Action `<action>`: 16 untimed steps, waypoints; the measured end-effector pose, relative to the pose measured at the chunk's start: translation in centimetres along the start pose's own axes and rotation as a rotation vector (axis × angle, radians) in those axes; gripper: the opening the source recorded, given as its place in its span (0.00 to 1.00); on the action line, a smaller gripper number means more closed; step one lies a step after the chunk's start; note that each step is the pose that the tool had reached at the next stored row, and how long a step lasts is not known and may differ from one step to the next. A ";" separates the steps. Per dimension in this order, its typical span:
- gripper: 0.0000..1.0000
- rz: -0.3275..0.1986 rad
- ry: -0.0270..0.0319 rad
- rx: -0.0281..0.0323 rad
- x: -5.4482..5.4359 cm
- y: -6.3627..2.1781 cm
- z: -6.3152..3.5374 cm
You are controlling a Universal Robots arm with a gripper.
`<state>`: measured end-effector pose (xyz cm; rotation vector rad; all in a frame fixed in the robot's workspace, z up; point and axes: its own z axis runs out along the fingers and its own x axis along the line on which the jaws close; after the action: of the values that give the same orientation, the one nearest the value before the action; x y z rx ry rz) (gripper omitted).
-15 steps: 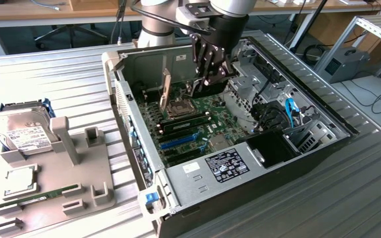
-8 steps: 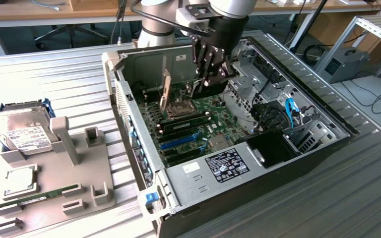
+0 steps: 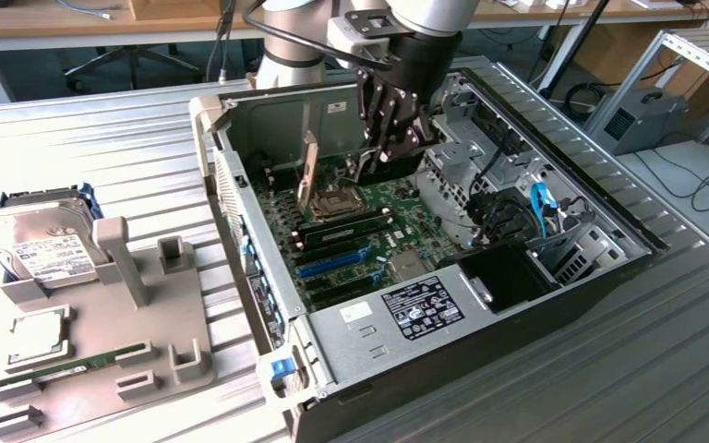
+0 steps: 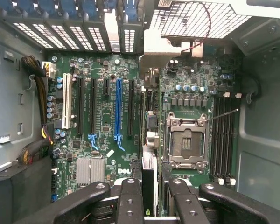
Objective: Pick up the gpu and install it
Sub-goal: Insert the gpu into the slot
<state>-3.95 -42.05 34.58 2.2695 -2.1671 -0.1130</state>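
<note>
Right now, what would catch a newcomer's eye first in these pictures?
The open computer case lying on its side in the middle of the metal table, green motherboard exposed. The gripper reaches down inside it, holding a thin card edge-on above the board between the slots and the empty processor socket. A hard drive sits on a holder at the exterior view's left.

a ribbed metal tabletop (image 3: pixel 108 148) fills the foreground, with wooden desks (image 3: pixel 71 23) and cables (image 3: pixel 700 189) behind.
</note>
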 end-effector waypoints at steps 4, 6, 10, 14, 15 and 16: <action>0.26 0.000 0.0000 0.0000 0.1 -0.01 0.16; 0.26 0.000 0.0001 0.0000 0.1 -0.01 0.19; 0.26 0.000 0.0000 0.0000 0.1 -0.01 0.26; 0.26 0.000 0.0000 0.0000 0.1 -0.01 0.33; 0.26 0.000 0.0000 0.0000 0.1 -0.01 0.35; 0.26 0.000 0.0000 0.0000 0.1 -0.01 0.37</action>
<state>-3.96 -42.14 34.21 2.2693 -2.1672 -0.1130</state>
